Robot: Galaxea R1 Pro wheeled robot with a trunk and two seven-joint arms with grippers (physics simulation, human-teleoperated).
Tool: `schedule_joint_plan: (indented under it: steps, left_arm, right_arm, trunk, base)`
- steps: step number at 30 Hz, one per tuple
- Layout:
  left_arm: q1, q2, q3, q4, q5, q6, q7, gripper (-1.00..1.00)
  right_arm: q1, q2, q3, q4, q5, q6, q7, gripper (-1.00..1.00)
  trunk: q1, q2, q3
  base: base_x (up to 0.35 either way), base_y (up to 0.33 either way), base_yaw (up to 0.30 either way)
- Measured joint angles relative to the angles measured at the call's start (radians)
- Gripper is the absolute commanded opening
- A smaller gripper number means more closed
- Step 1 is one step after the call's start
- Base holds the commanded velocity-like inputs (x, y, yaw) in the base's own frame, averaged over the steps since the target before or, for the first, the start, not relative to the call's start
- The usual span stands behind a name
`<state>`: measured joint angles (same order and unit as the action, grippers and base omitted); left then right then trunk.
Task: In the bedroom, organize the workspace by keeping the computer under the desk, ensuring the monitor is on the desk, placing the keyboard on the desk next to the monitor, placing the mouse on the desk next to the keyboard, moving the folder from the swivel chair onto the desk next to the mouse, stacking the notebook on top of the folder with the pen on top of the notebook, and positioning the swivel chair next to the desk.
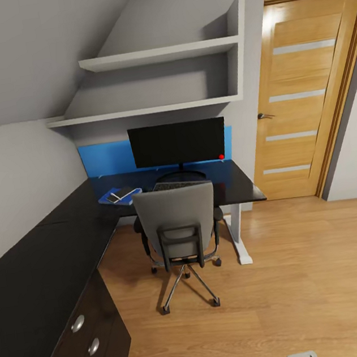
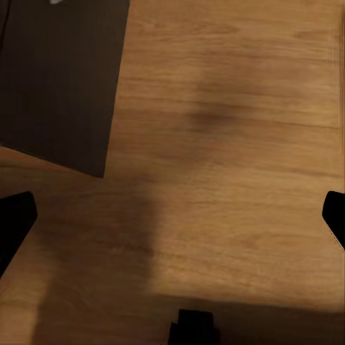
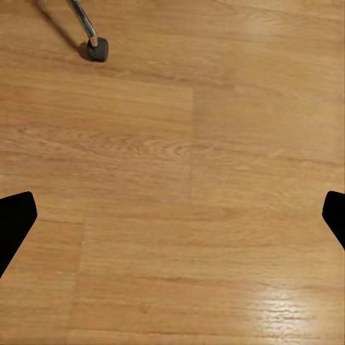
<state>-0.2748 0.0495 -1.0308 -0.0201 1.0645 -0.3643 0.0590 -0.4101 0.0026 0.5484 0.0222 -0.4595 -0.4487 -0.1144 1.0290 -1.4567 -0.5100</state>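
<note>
While both tools, left and right, hang spread and empty, the arrangement appears finished; only the swivel chair at the worktop need be checked.

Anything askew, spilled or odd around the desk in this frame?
Nothing spilled or damaged. The monitor stands upright on the desk, the swivel chair is upright and drawn up to it. The folder with the notebook on it lies at an angle to the desk's edge, a small untidiness.
</note>
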Motion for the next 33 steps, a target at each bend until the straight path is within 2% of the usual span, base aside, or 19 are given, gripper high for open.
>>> schedule_joint_plan:
  steps: [3,4,7,8,15,24,33]
  left_arm:
    - [0.001,-0.002,0.019,-0.001,0.0,-0.001,0.0,1.0]
    - [0.002,-0.003,0.047,-0.001,-0.002,-0.001,-0.001,1.0]
    - [0.002,-0.003,0.094,-0.002,-0.005,-0.001,-0.002,1.0]
    - [0.002,-0.003,0.1,-0.002,-0.007,-0.001,-0.002,1.0]
    - [0.002,-0.005,0.106,-0.003,-0.011,-0.001,-0.003,1.0]
    - [0.002,-0.039,0.105,-0.004,-0.012,0.0,-0.004,1.0]
    - [0.002,-0.045,0.106,-0.004,-0.011,0.001,-0.005,1.0]
  right_arm:
    - [0.0,0.0,0.0,0.0,0.0,0.0,0.0,1.0]
    - [0.0,0.0,0.0,0.0,0.0,0.0,0.0,1.0]
    - [0.0,0.0,0.0,0.0,0.0,0.0,0.0,1.0]
    - [0.0,0.0,0.0,0.0,0.0,0.0,0.0,1.0]
    - [0.0,0.0,0.0,0.0,0.0,0.0,0.0,1.0]
    - [0.0,0.0,0.0,0.0,0.0,0.0,0.0,1.0]
    - [0.0,0.0,0.0,0.0,0.0,0.0,0.0,1.0]
  trunk:
    - [-0.012,0.021,0.009]
    - [-0.012,0.021,0.01]
    - [-0.012,0.021,0.01]
    - [-0.012,0.021,0.01]
    - [-0.012,0.021,0.01]
    - [-0.012,0.021,0.01]
    - [-0.012,0.021,0.01]
  base:
    - [0.0,0.0,0.0]
    - [0.0,0.0,0.0]
    - [0.0,0.0,0.0]
    - [0.0,0.0,0.0]
    - [0.0,0.0,0.0]
    - [0.0,0.0,0.0]
    - [0.0,0.0,0.0]
